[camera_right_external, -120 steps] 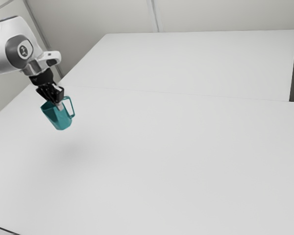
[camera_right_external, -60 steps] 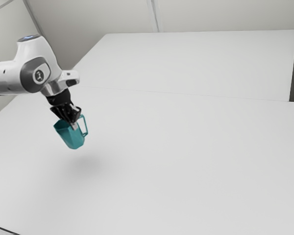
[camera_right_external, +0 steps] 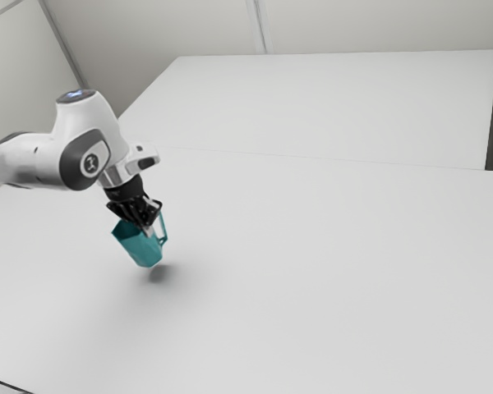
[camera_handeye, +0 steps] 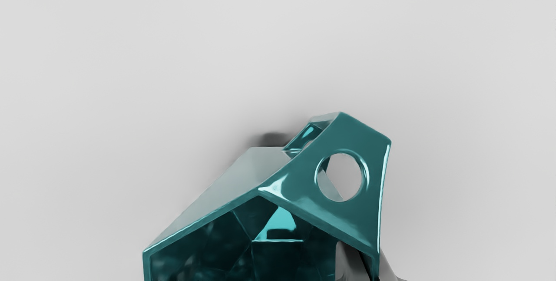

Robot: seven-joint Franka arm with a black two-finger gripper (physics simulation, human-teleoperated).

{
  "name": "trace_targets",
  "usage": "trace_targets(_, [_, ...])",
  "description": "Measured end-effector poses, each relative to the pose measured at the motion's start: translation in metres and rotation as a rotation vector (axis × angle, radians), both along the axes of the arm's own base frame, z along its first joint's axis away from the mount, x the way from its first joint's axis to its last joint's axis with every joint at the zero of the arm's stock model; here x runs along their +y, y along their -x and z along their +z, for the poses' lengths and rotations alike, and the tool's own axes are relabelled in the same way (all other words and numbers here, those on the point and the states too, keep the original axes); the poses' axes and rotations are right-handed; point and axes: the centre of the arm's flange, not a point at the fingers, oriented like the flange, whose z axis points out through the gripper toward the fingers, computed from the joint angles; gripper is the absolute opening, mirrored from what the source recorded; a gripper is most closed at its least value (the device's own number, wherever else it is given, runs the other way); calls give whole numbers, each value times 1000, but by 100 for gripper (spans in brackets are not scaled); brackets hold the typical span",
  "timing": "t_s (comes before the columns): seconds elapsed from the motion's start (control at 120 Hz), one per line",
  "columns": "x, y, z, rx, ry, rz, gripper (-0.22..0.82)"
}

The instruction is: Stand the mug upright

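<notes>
Pinching the wall of the teal mug [camera_right_external: 140,248], the gripper [camera_right_external: 149,231] has one finger [camera_handeye: 348,263] inside and one outside. The mug is left of the middle in the exterior view. It is tipped, with its open top toward the upper left. Its bottom is close to the white tabletop [camera_right_external: 312,271], near a dark shadow [camera_right_external: 158,273].
</notes>
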Motion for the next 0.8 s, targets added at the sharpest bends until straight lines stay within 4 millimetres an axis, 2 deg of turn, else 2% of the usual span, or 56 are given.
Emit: trace_targets(0.8, [-48,-4,-46,0,-8,98,-18])
